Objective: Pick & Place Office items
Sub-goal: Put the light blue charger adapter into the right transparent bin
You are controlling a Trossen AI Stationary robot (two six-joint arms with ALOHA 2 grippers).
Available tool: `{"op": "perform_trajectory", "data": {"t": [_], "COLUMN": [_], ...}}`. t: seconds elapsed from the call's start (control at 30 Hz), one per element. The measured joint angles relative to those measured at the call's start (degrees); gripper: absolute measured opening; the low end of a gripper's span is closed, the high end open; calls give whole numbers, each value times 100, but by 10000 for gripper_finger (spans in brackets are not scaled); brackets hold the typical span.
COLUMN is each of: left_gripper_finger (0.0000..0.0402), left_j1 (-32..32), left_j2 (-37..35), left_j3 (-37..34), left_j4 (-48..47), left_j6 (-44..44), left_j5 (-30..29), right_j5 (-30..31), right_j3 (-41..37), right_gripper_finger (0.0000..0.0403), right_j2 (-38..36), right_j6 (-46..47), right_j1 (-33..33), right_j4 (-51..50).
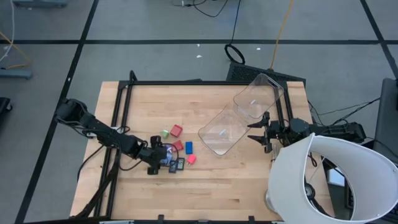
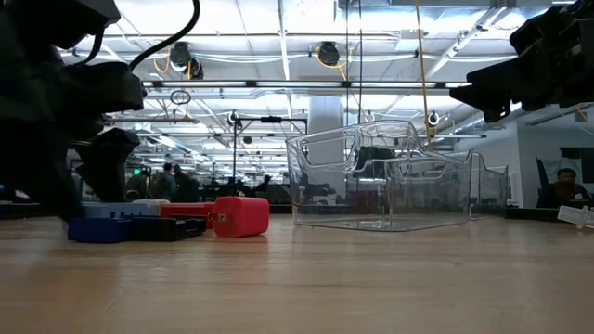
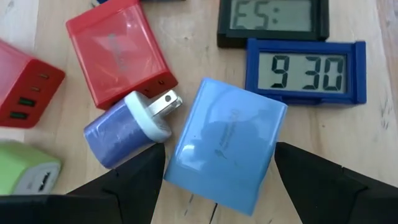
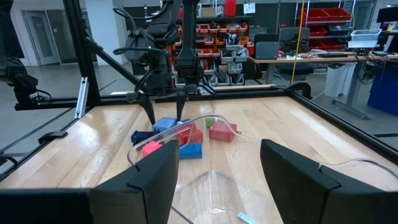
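Observation:
The office items lie in a cluster on the wood left of centre. In the left wrist view I see a light-blue block [image 3: 227, 146], a purple-blue plug block [image 3: 124, 130], two red blocks [image 3: 118, 53] [image 3: 18, 84], a green block [image 3: 25, 171], a black flat clock [image 3: 273, 22] and a blue flat clock [image 3: 305, 71]. My left gripper [image 1: 163, 155] [image 3: 217, 155] is open, pointing down, one finger on either side of the light-blue block. My right gripper [image 1: 256, 132] [image 4: 217, 162] is open beside the clear bin [image 1: 239, 115].
The clear bin [image 2: 380, 186] lies at table centre-right, its rim [image 4: 205, 177] just ahead of my right fingers. A black frame [image 1: 118, 106] borders the table's left, far and right sides. A large white drum [image 1: 329, 180] stands at the near right corner. Bare wood runs along the near edge.

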Motion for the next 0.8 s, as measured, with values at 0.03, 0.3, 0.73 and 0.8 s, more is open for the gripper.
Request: {"op": "perform_trajectory", "data": {"t": [0.03, 0.3, 0.73, 0.8], "left_gripper_finger": [308, 276, 254, 261], "left_j1": [0, 0, -1, 0], "left_j2": [0, -26, -13, -11], "left_j3": [-9, -341, -412, -418], "left_j4": [7, 176, 577, 623], "left_j6": [64, -165, -132, -272], "left_j5": [1, 222, 237, 238], "right_j5": [0, 0, 0, 0], "right_j3": [0, 0, 0, 0], "right_gripper_finger": [219, 219, 219, 219], "right_j2": [-2, 0, 0, 0], "right_j6": [0, -1, 1, -1], "right_j1": [0, 0, 0, 0], "right_j4": [1, -1, -1, 1]}}
